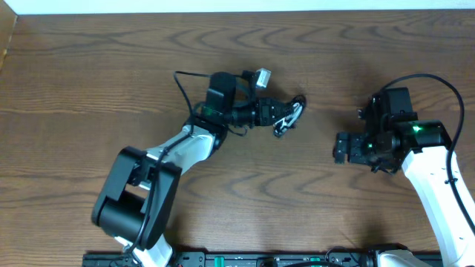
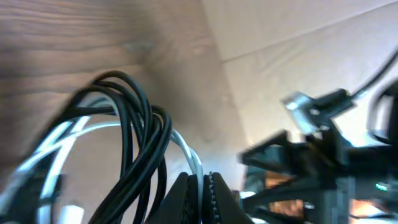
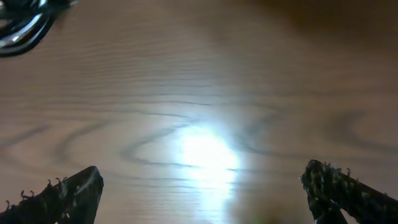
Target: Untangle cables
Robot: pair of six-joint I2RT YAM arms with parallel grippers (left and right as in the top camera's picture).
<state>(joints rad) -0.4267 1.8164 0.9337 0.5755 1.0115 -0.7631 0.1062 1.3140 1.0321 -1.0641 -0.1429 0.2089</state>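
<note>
The cables form a small looped bundle of black and white cord in the middle of the table. My left gripper holds the bundle. In the left wrist view its jaws are shut on the white cable, with several black cable loops hanging beside it. My right gripper is open and empty, to the right of the bundle and apart from it. In the right wrist view its jaws spread wide over bare wood, and the bundle shows at the top left corner.
The wooden table fills the view. Thicker black wires run from the left arm, and another loops over the right arm. A dark rail lies along the front edge.
</note>
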